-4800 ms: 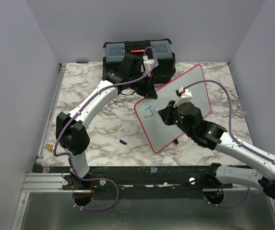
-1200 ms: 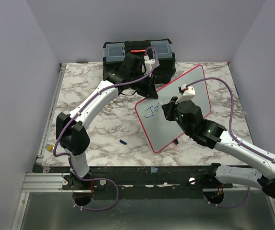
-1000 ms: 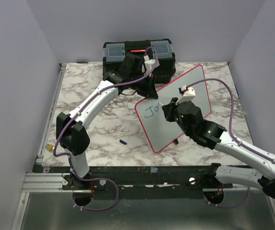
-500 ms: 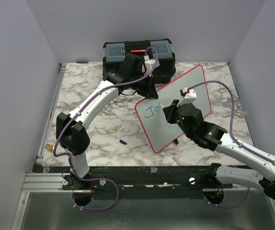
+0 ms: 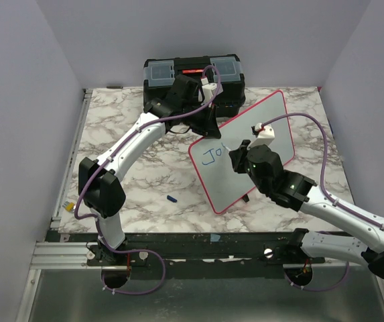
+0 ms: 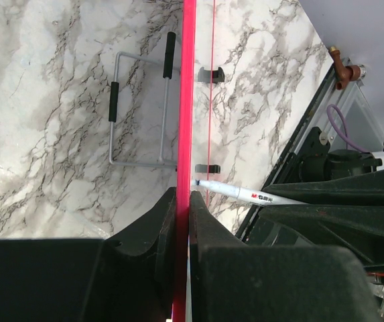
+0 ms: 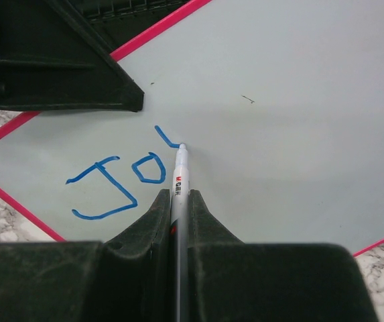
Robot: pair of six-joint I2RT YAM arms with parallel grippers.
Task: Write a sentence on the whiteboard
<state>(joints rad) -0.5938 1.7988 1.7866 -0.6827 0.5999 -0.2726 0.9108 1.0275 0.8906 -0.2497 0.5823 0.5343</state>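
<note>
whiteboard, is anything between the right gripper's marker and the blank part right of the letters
Nothing visible does. The right gripper holds the marker with its tip on the whiteboard, and the surface to the right is unobstructed. The left gripper clamps the board's red rim, off the writing line.

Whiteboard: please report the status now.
Left gripper shut on whiteboard rim. Right gripper shut on marker, tip on board beside blue "Jo". No obstruction seen.

I see a black toolbox [image 5: 194,75] just behind the left gripper [image 5: 210,129], at the far edge of the marble table [image 5: 118,114]. A small blue piece [image 5: 171,198] lies on the marble, well to the near-left of that gripper.
</note>
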